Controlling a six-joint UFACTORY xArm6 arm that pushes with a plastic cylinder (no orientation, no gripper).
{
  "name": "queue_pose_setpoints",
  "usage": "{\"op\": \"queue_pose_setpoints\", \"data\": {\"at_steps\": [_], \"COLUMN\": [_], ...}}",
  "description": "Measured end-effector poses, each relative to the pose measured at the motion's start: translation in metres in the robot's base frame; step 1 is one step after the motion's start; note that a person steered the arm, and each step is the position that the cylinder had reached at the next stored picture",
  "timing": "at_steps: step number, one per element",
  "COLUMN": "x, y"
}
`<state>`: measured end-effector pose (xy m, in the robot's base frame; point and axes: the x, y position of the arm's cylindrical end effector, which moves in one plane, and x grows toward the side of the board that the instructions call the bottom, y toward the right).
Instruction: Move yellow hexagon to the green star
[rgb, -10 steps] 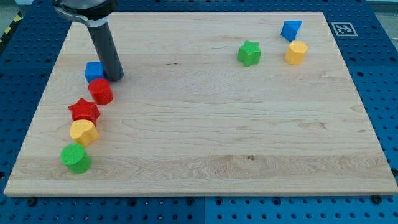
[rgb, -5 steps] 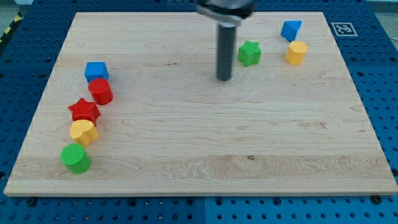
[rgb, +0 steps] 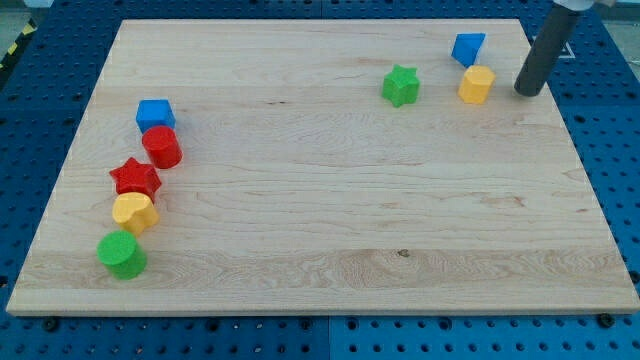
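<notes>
The yellow hexagon (rgb: 477, 84) sits on the wooden board near the view's top right. The green star (rgb: 400, 86) lies a short way to its left, apart from it. My tip (rgb: 526, 92) rests on the board just right of the yellow hexagon, with a small gap between them. The dark rod rises from the tip toward the view's top right corner.
A blue triangular block (rgb: 467, 47) sits just above the yellow hexagon. At the view's left a chain runs down: blue cube (rgb: 154, 113), red cylinder (rgb: 161, 147), red star (rgb: 135, 178), yellow block (rgb: 134, 212), green cylinder (rgb: 122, 254). The board's right edge (rgb: 560, 120) is near my tip.
My tip has swept from beside the blue cube at the left, past the green star, to the right of the yellow hexagon. No block has moved.
</notes>
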<state>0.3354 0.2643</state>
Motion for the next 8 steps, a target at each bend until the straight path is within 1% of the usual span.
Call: {"op": "queue_pose_setpoints", "data": {"at_steps": [1,4,6,8], "x": [0.000,0.000,0.000,0.000], "y": [-0.002,-0.059,-0.070,-0.097]}}
